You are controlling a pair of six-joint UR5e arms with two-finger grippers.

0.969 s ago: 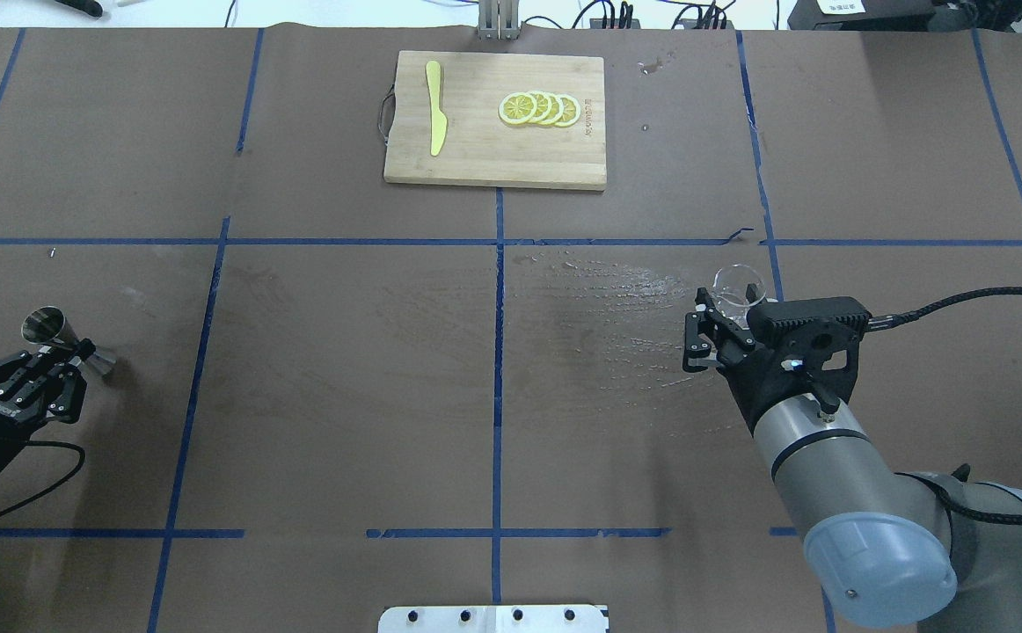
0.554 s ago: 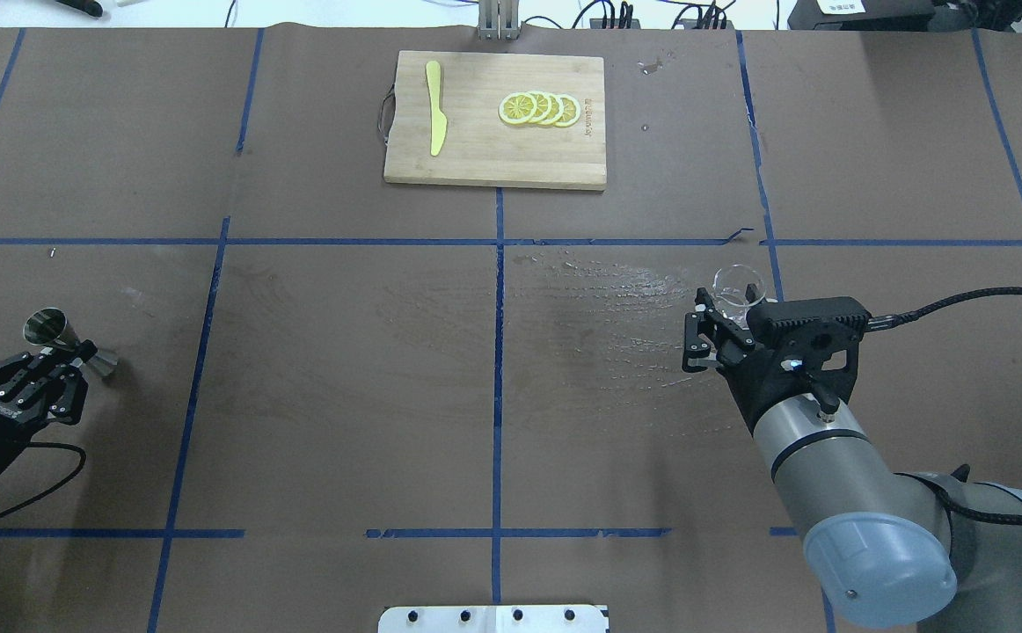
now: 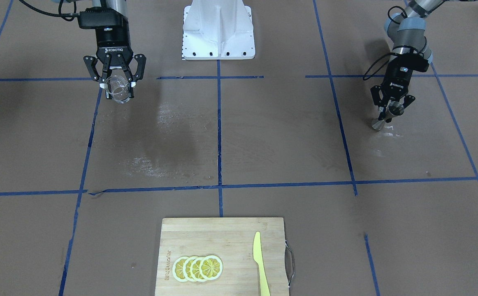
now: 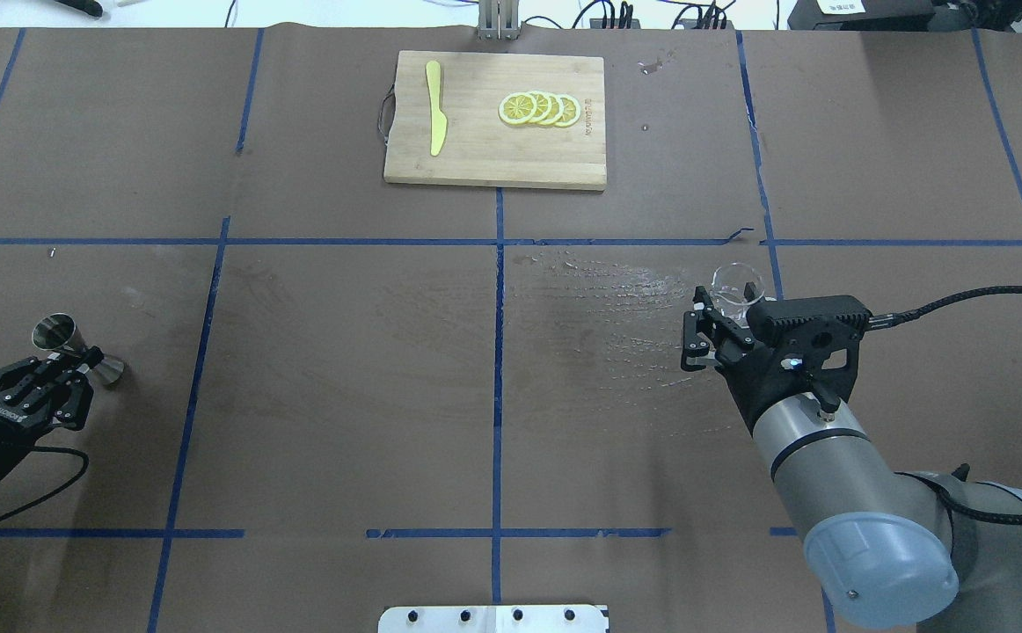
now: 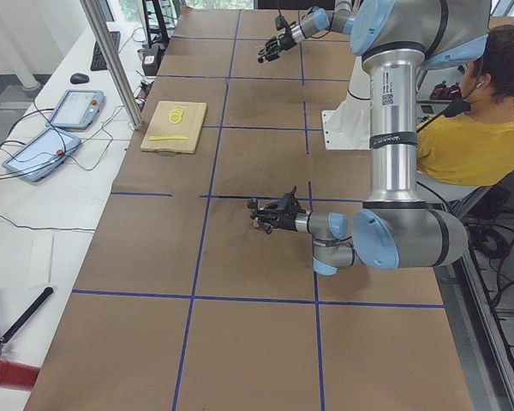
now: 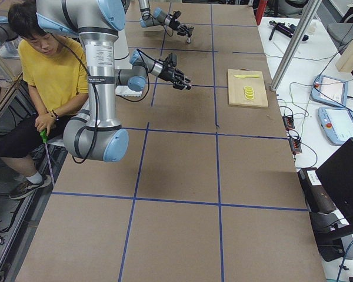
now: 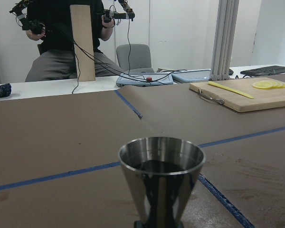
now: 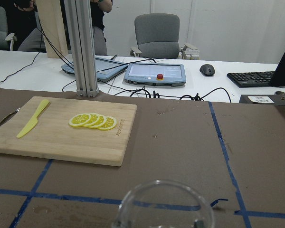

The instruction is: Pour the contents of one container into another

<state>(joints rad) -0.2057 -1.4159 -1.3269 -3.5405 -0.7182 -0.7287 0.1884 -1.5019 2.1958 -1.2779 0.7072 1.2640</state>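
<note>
My left gripper point(image 4: 78, 359) point(image 3: 390, 113) is shut on the narrow waist of the silver metal jigger point(image 4: 54, 332) point(image 3: 379, 123), low over the table's left end. The jigger leans in the overhead view. In the left wrist view its open cone point(image 7: 161, 180) fills the bottom centre, dark inside. My right gripper point(image 4: 726, 303) point(image 3: 119, 87) is shut on the small clear glass cup point(image 4: 737, 281) point(image 3: 119, 95), held above the table on the right side. The cup's rim point(image 8: 164, 204) shows at the bottom of the right wrist view. The two containers are far apart.
A wooden cutting board point(image 4: 493, 163) at the far middle carries lemon slices point(image 4: 539, 108) and a yellow knife point(image 4: 434, 105). Wet streaks point(image 4: 616, 290) mark the brown paper left of the right gripper. An operator point(image 5: 480, 128) sits behind the robot's base.
My left gripper has drawn back a little toward the robot and shifted slightly right, with the jigger in it. The right gripper and the glass cup have hardly moved.
</note>
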